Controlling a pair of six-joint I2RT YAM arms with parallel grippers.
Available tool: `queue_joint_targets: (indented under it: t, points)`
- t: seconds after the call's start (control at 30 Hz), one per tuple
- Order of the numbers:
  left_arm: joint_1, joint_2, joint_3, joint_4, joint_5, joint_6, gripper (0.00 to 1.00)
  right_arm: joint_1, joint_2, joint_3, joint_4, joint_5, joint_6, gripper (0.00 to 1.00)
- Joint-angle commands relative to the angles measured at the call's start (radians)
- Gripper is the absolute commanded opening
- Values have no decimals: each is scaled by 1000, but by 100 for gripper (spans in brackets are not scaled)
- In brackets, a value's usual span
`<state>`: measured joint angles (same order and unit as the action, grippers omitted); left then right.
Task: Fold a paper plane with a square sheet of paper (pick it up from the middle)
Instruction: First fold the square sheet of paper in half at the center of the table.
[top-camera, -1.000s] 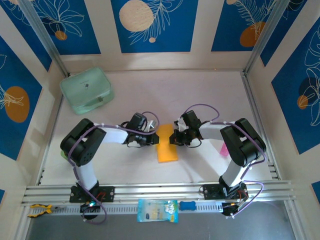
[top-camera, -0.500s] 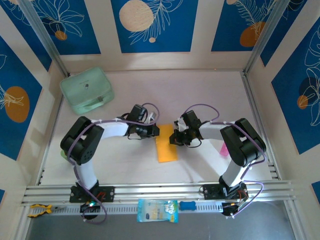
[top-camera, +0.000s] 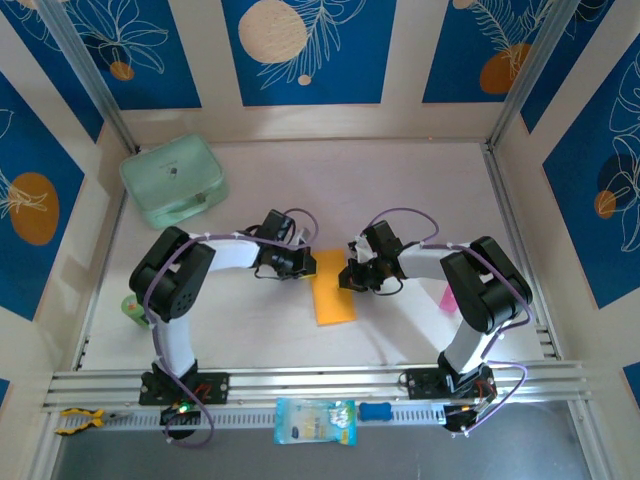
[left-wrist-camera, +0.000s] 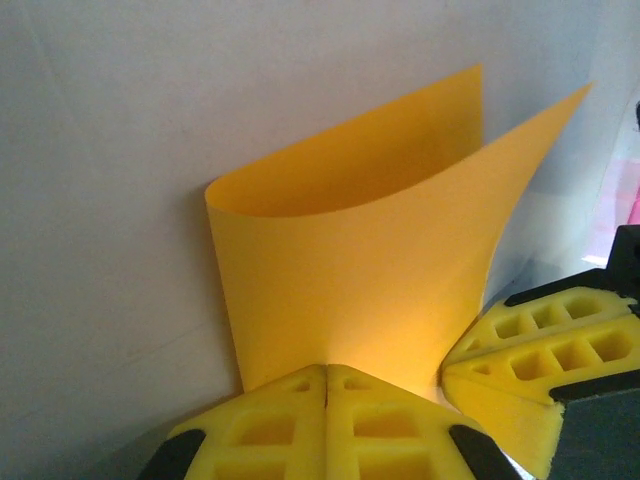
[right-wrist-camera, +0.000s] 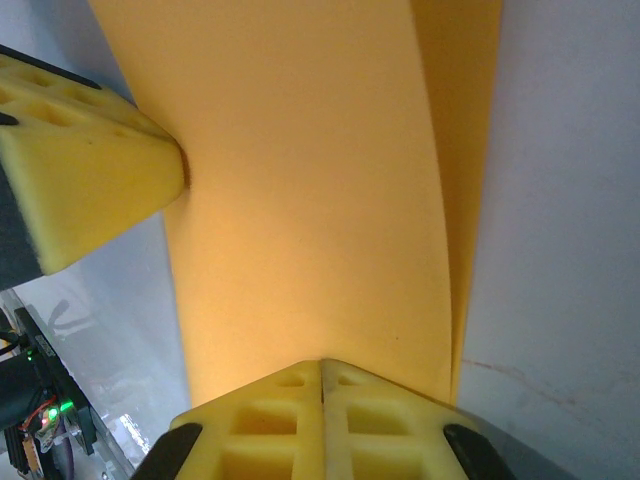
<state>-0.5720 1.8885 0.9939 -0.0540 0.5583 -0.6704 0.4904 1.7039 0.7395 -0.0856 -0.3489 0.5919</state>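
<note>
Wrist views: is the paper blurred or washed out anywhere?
Left wrist: the square sheet of paper is sharp, washed bright just above the left end effector; the background at the picture's right edge is blurred. Right wrist: paper slightly soft, brightest by the right end effector. Top external: even light, no glare on it.

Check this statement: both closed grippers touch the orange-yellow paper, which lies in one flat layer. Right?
No: the paper is bent over itself in two layers, as the left wrist view shows. The left gripper and right gripper, both closed, touch it.
</note>
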Motion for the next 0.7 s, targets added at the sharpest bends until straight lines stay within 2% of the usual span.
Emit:
queue_joint_targets:
  t: [0.0,0.13,0.37,0.67]
  points:
    - [11,-10,51,-26,29,33,5,0,39,-24,-96,57,-9,0]
    - [20,26,79,-3,41,36,5,-1,38,-25,-93,51,-9,0]
    - [32,95,86,-33,-1,63,4,-5,33,-29,-91,50,-10,0]
    - [70,103,87,-12,-97,50,4,-12,36,-32,-86,44,-12,0]
